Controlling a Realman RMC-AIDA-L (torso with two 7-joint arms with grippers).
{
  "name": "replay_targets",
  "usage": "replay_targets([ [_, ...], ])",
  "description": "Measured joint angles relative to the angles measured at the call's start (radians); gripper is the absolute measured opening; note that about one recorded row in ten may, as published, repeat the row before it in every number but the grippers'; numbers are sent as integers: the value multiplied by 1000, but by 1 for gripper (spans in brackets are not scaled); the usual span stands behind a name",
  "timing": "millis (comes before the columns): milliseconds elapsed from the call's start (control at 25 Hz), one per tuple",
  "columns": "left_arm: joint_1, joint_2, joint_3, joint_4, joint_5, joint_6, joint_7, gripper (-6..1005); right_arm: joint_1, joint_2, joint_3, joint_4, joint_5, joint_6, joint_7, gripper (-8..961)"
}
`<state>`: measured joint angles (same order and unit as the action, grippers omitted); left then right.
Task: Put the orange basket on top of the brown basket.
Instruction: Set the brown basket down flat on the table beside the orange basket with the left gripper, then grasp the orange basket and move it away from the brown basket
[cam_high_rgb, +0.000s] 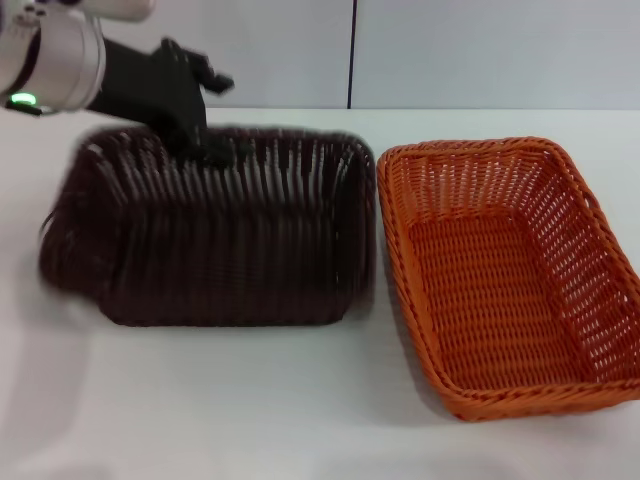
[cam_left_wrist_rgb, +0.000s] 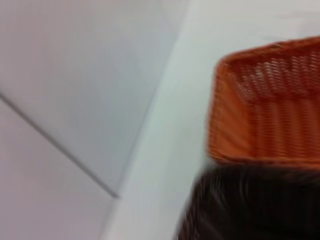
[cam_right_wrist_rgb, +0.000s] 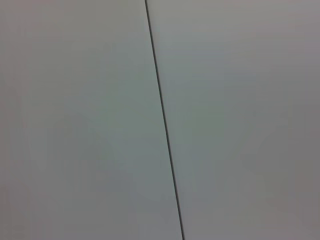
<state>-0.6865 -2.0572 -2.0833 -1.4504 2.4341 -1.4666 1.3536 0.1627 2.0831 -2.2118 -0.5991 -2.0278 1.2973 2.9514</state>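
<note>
L arm comes in from the far-left corner of the head view, silver wrist w/ a green light, black left gripper (cam_high_rgb: 203, 150) down on the far rim of the brown basket (cam_high_rgb: 215, 232), fingertips lost against the dark weave so can't tell how wide it is or whether it really has hold of the rim. Brown basket is on the left half of the white table (cam_high_rgb: 250, 400), blurred, its opening facing up toward the cam, inside showing; near edge looks down on the table, far edge up by the gripper. Its right end sits just beside the left rim of the orange basket (cam_high_rgb: 510, 275), narrow gap, can't tell if touching. Orange basket sits upright on the right side of the table, opening up, nothing in it, long axis running near-far and angled a bit, near-right corner reaching the frame edge. It's on the table, not on the brown one. L wrist view: blurred dark weave of the brown basket (cam_left_wrist_rgb: 250, 205) close in, a corner of the orange basket (cam_left_wrist_rgb: 267, 105) beyond it, white table and grey wall panel w/ a seam. R wrist view: only the grey wall (cam_right_wrist_rgb: 75, 120) w/ a dark vertical seam; right gripper not in any view.
</note>
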Motion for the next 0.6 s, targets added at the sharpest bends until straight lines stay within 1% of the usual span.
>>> replay_targets([
  [120,26,-4,2,-47,-9,93,-28,707,5,-1,0,5,0,-8,0,771],
  [200,58,-6,7,-87,-25,207,-81,721,5,-1,0,4,0,-10,0,771],
  [240,131,-9,30,-130,-57,401,-180,728,4,-3,-2,-16,-1,-11,2,771],
  [280,131,-9,30,-130,-57,401,-180,734,4,-3,-2,-16,-1,-11,2,771],
  [320,181,-9,55,-144,-79,516,-227,741,0,-12,-4,-65,-8,-30,2,771],
  [360,240,-9,98,-152,-120,652,-255,748,0,-12,-4,-65,-8,-30,2,771],
  [400,301,-7,145,-155,-157,778,-272,755,0,-19,-3,-91,-14,-45,3,771],
  [440,452,-3,289,-151,-244,1109,-272,762,-5,-59,2,-195,-41,-141,3,771],
  [480,452,-3,289,-151,-244,1109,-272,762,-5,-59,2,-195,-41,-141,3,771],
  [520,510,-2,348,-144,-269,1248,-269,762,-5,-89,10,-264,-60,-222,3,770],
  [560,586,-2,431,-125,-280,1433,-271,762,-5,-110,17,-315,-68,-293,3,770],
  [600,620,-2,473,-109,-283,1539,-279,762,-2,-139,31,-385,-78,-387,3,770],
])
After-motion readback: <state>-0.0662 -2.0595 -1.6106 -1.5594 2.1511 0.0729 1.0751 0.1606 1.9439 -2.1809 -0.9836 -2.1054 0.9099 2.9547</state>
